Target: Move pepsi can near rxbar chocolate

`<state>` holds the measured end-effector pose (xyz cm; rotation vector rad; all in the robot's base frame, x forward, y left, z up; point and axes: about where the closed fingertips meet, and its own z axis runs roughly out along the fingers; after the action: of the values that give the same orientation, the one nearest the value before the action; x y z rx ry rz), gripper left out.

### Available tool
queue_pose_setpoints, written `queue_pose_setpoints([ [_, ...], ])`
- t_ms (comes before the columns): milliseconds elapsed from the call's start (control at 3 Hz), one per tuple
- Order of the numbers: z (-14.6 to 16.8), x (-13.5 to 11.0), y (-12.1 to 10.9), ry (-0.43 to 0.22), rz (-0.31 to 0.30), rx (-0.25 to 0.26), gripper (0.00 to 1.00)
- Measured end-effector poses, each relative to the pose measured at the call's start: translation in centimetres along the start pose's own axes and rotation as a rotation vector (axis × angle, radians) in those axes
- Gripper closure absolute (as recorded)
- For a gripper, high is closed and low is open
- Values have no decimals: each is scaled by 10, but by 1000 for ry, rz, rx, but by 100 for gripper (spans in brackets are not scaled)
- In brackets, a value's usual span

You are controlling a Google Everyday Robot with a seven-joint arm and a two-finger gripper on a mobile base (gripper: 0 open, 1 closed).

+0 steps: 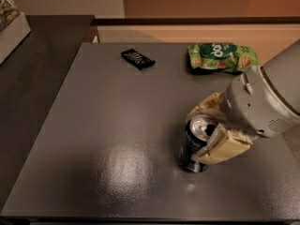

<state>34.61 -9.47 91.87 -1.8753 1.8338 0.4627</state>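
Note:
The pepsi can, dark navy with a silver top, stands upright on the grey table at the front right. My gripper comes in from the right and is shut on the can, one cream finger at its front side and the other behind it. The rxbar chocolate, a flat black wrapped bar, lies at the back of the table, left of centre, well away from the can.
A green snack bag lies at the back right of the table. A dark counter runs along the left side, with a pale box at its far end. A beige wall is behind.

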Motion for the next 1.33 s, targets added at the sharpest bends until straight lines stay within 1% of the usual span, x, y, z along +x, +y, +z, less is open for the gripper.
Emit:
queue_pose_setpoints([
  [333, -11, -23, -33, -2, 58, 71, 100],
  [667, -12, -38, -67, 3, 144, 139, 100],
  [1333, 3, -67, -146, 0, 261, 249, 100],
])
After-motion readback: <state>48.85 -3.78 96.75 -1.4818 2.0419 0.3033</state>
